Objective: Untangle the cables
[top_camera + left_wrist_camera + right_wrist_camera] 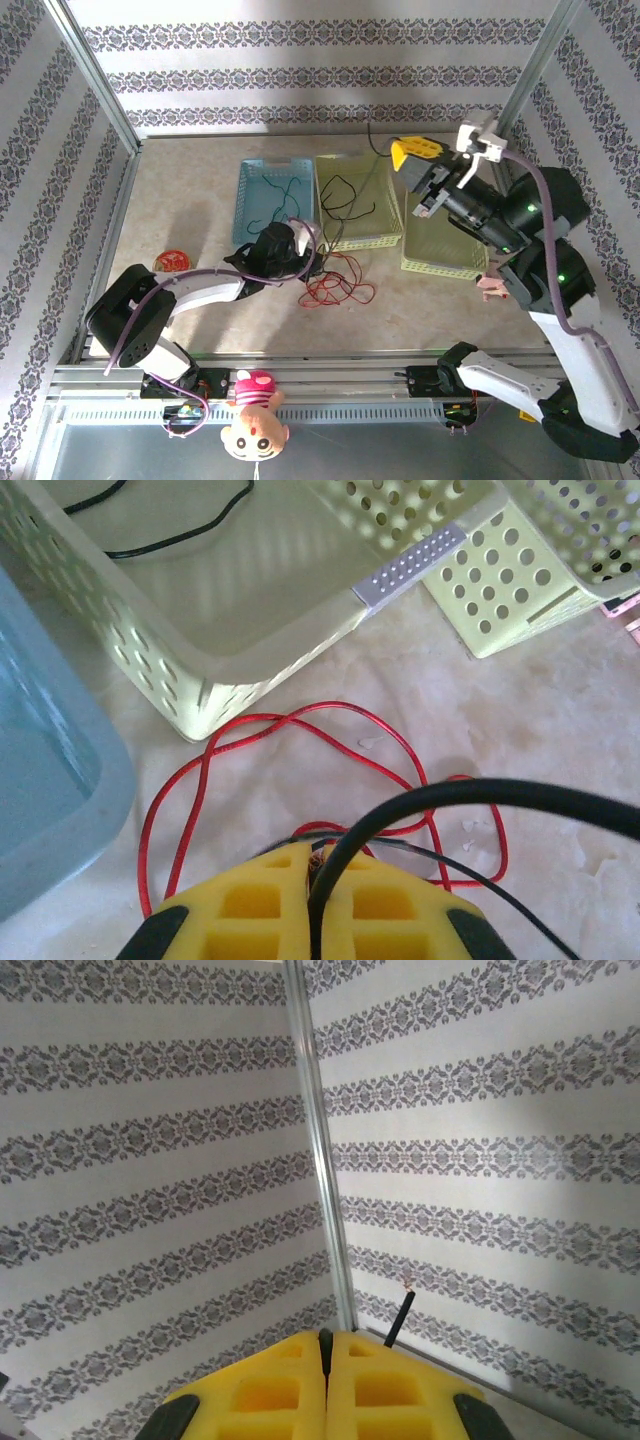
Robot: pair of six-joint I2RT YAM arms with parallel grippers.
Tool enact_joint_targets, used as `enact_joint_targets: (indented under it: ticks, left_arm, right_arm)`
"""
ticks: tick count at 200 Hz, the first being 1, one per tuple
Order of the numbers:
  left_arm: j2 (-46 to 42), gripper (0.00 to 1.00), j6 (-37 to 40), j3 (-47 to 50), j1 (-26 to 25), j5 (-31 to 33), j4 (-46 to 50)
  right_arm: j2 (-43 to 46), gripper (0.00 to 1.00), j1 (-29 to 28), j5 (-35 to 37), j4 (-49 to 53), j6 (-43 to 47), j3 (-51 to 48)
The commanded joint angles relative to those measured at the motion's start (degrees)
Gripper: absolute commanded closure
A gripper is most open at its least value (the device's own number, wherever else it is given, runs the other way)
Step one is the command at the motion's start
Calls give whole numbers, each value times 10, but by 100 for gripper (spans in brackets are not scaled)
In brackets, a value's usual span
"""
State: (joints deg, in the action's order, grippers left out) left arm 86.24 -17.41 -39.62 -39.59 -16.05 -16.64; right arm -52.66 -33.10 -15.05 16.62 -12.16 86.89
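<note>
**Red cable point(338, 288) slack on the table, black one pinched at both ends**

Red is what catches the eye from overhead: loose loops lying on the table point(200, 300), just ahead of the left gripper point(306, 263) and a little to its inner side. That hand is reached low to the pile. The right gripper point(405, 152) is held high, well apart from it, above the yellow-green basket point(322, 205). I'd guess the height is there to draw one strand up out of the others. A green cable point(283, 195) lies in the blue basket point(243, 205), beyond the left hand, apparently already sorted.

At the left wrist, the yellow fingers point(250, 910) are closed together on the black cable point(480, 792), which leaves the seam and arcs away to the hand's right. Holding it low likely anchors that strand while the other end is raised. The red cable point(290, 715) loops on the table just in front of the fingertips, near the basket's corner point(250, 650). Another black strand lies inside the basket; whether it is the same wire I cannot tell.

At the right wrist, the fingers point(270, 1390) are pressed shut. A short black stub point(398, 1320) with a bare tip pokes up beside them toward the patterned wall point(150, 1160), so it appears to be gripping that cable's end.
</note>
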Motion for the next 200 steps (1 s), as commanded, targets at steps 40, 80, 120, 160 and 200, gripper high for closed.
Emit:
enact_joint_targets:
  ticks: [40,80,120,160,200]
  left_arm:
    - [-37,100,1,68,4,52,61]
    - [-43,90,-3,96,4,71,71]
    - [-54,44,-20,106,4,68,60]
    - [-65,39,-15,100,4,74,70]
    - [-65,39,-12,99,3,74,76]
  right_arm:
    - [21,100,10,84,-76,79,54]
    - [5,100,11,114,-74,102,86]
    - [-34,100,11,62,-34,65,92]
    - [-77,100,12,25,-22,50,114]
    - [-135,100,40,59,-27,63,174]
